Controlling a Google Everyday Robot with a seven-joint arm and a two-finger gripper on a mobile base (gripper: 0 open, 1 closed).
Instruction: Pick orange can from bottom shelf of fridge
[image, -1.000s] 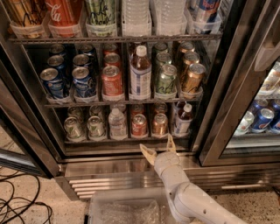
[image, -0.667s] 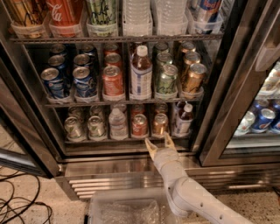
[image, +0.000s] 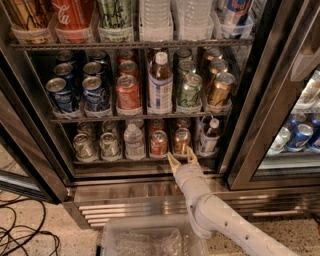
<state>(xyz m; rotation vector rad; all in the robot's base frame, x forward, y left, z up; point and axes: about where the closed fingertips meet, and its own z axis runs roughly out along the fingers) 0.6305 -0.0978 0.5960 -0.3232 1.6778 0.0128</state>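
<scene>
The orange can (image: 182, 141), coppery with a silver top, stands at the front of the bottom shelf (image: 125, 161) of the open fridge (image: 250, 125), right of a red can (image: 158, 143). My gripper (image: 182, 158) is just below and in front of the orange can, at the shelf's front rail. Its two pale fingers are spread open, one on each side of the can's base, and hold nothing. My white arm (image: 220, 220) reaches up from the lower right.
On the bottom shelf stand silver cans (image: 95, 146), a water bottle (image: 133, 141) and a dark bottle (image: 209, 136). The shelf above holds blue cans (image: 75, 92), a red can (image: 128, 93), green cans and a gold-bronze can (image: 219, 90). A clear plastic bin (image: 145, 237) sits on the floor. Cables (image: 20, 225) lie at the left.
My gripper has moved a little forward at the bottom shelf's front rail, closing in on the orange can. The cans have not moved.
</scene>
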